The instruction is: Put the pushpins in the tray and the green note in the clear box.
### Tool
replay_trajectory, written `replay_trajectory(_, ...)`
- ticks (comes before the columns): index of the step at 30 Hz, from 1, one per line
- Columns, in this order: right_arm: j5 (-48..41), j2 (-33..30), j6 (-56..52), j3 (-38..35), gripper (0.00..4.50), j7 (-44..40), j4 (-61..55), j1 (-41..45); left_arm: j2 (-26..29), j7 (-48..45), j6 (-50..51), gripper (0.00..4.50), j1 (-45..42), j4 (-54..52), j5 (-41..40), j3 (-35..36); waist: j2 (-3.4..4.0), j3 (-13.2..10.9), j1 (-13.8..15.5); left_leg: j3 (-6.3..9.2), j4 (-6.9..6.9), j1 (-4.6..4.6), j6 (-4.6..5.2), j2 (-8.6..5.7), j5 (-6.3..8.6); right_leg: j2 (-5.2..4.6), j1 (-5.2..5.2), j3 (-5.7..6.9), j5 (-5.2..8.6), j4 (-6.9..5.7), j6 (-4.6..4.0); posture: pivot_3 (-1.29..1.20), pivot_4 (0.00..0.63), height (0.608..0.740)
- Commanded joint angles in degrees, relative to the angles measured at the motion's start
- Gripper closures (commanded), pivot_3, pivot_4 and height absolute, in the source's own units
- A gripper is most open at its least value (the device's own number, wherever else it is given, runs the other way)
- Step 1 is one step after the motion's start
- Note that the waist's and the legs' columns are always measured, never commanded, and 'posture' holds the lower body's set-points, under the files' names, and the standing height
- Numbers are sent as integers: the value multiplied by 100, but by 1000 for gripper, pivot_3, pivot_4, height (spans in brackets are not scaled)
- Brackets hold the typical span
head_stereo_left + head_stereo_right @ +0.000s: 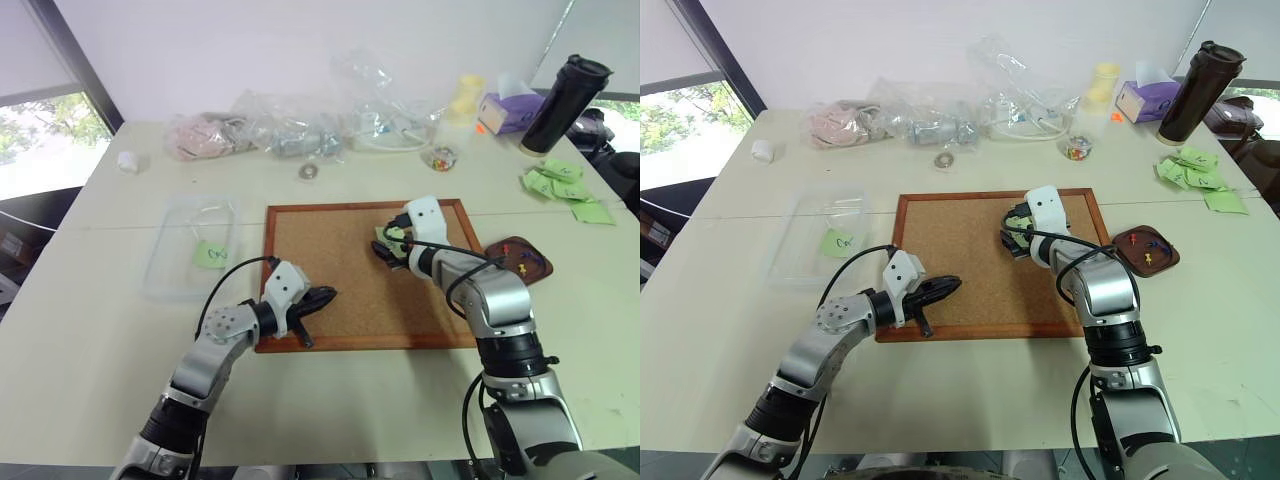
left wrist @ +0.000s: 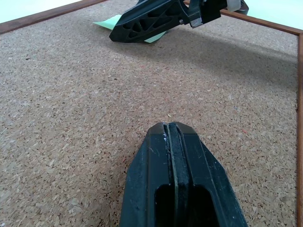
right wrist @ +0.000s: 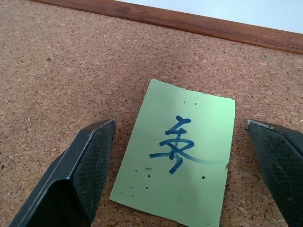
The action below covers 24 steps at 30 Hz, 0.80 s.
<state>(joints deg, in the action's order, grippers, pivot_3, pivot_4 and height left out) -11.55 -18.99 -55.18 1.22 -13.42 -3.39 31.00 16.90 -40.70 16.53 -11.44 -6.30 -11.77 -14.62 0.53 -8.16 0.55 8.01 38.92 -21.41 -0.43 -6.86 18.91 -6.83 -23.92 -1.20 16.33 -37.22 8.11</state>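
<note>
On the bench, the cork board (image 1: 360,275) is the landmark: the clear box (image 1: 190,245) lies just off its left edge and the tray (image 1: 518,258) off its right. The right gripper (image 3: 182,163), jaws spread wide, hangs at the board's far right part, while the left gripper (image 2: 170,142), jaws closed on nothing, rests near its front left corner. The green note (image 3: 182,158) lies flat between the right jaws, its long axis running away from them, so the right arm is nearer.

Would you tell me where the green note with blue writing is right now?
The green note lies flat on the cork board, toward its far right corner, between the right gripper's open fingers.
</note>
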Motion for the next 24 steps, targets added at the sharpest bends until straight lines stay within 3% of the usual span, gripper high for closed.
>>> replay_trajectory(1,-45,49,-279,30,34,-63,-74,-77,10,7,14,4500,119,-4,42,-61,0,0,1,0,0,0,0,0,0,0,0,0,0,0,0,0,150,730)
replay_trajectory(2,-36,48,-293,41,34,-64,-91,-88,9,8,11,4500,121,-5,44,-63,0,0,1,0,0,0,0,0,0,0,0,0,0,0,0,0,150,730)
replay_trajectory(5,0,39,-334,92,786,-79,-126,-107,7,11,11,4500,123,-4,42,-62,-1,1,-2,0,0,0,0,0,0,0,1,0,0,0,0,0,150,730)
replay_trajectory(11,80,-25,-405,238,3694,-156,-256,-196,-3,32,29,4500,138,-24,37,-64,-3,4,-17,0,-1,2,0,1,0,1,2,0,0,0,0,0,150,730)
replay_trajectory(24,87,-21,-172,226,3694,-300,-564,-175,202,-49,57,4500,83,-147,-4,101,-5,6,-34,0,-3,2,0,2,0,1,0,0,0,1,0,0,150,730)
